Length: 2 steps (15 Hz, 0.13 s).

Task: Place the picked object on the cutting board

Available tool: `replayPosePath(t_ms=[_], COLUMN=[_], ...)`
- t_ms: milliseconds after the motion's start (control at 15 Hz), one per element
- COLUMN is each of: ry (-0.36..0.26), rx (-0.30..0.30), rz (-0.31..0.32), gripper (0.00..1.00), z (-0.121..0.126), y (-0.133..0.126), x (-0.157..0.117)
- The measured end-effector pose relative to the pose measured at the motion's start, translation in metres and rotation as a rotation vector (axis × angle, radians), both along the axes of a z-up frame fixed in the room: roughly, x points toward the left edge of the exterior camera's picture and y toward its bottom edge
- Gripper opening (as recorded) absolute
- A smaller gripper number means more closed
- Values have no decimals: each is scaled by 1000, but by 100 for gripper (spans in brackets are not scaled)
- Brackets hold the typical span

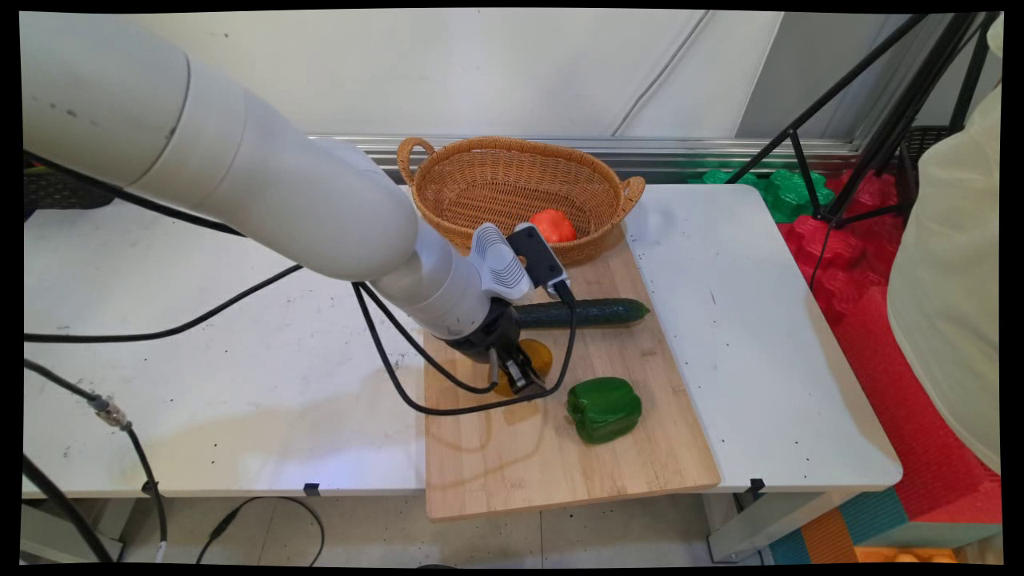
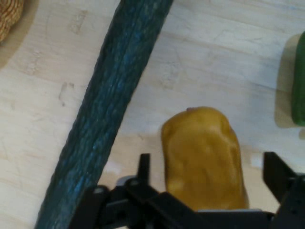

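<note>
Up front, one wooden board [image 1: 512,472] overhangs the bench's near edge. One wicker basket [image 1: 488,180] at its far edge holds one red pepper [image 1: 554,225]. Then one cucumber [image 1: 596,311] lying across the middle, one green pepper [image 1: 605,409] nearer the right edge, one yellow pepper [image 2: 202,155]. Gripper [image 2: 207,174] spread wide, straddling the yellow one, nothing grabbed.

The gripper [image 2: 208,174] is standing open around a yellow pepper [image 2: 205,157] on the wooden board [image 2: 219,57]. A cucumber [image 2: 107,114] is lying beside it, a green pepper [image 2: 299,81] at the edge.
</note>
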State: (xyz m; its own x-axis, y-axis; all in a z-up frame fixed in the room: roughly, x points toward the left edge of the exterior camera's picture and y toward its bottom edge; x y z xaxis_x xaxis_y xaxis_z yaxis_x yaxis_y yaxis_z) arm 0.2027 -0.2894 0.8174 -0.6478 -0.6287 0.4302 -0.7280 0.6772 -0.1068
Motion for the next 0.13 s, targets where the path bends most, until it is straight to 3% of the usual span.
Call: replayPosePath(t_ms=[133], ry=[-1], rx=[-3], rz=[-12], gripper=[100], z=[3], y=[1], x=[2])
